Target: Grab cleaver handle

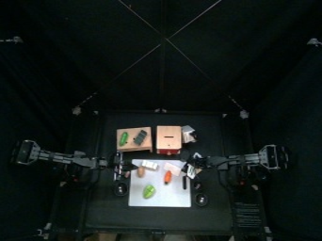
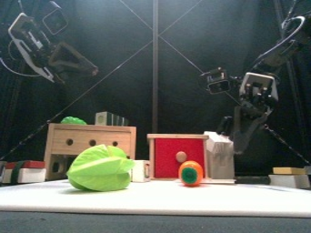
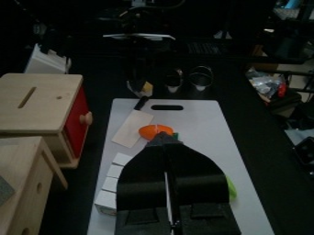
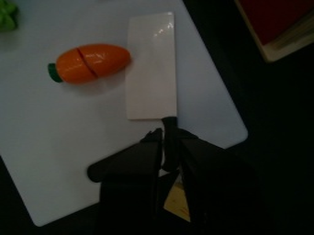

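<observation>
The cleaver lies flat on the white cutting board (image 4: pixel 73 138), its white blade (image 4: pixel 152 64) pointing away from my right gripper (image 4: pixel 166 138). The right jaws are partly open over the black handle. In the top view the right gripper (image 1: pixel 189 171) is over the board's right part. My left gripper (image 3: pixel 167 147) hangs shut and empty over the board's left end (image 1: pixel 126 167).
An orange toy vegetable (image 4: pixel 88 62) lies beside the blade. A green toy (image 2: pixel 100 168) sits on the board (image 2: pixel 158 196) in front. Behind stand a wooden box (image 2: pixel 91 141), a red box (image 2: pixel 179 155) and a knife block (image 2: pixel 219 150).
</observation>
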Controlling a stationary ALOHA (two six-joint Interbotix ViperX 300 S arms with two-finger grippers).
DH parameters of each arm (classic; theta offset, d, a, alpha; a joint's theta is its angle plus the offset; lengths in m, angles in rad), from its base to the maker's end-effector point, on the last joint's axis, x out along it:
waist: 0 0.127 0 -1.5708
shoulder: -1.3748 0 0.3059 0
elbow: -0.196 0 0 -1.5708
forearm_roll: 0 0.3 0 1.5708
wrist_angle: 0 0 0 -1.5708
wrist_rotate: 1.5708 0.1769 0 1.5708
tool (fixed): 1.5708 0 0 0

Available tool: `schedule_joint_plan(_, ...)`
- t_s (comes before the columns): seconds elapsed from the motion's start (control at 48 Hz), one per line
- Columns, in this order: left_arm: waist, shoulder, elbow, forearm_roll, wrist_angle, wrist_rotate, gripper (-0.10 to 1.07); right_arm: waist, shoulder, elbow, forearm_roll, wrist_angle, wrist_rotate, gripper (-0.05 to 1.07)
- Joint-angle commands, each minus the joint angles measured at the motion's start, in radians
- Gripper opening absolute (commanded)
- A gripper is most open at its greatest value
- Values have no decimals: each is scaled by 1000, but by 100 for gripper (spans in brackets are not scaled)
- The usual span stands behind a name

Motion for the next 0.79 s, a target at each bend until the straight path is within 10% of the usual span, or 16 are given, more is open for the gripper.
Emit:
schedule_joint_plan(0.0,-3,3,-28,-6,-9,0,8,6,6,-25,0,8,0,65)
schedule_joint_plan(0.438,-9,3,-25,-23,-9,0,50,32,110,-58,-12,37,-2,73)
schedule_joint_plan(0.771,-9,3,-23,-21,-9,2,56,34,176,-78,-12,92,0,73)
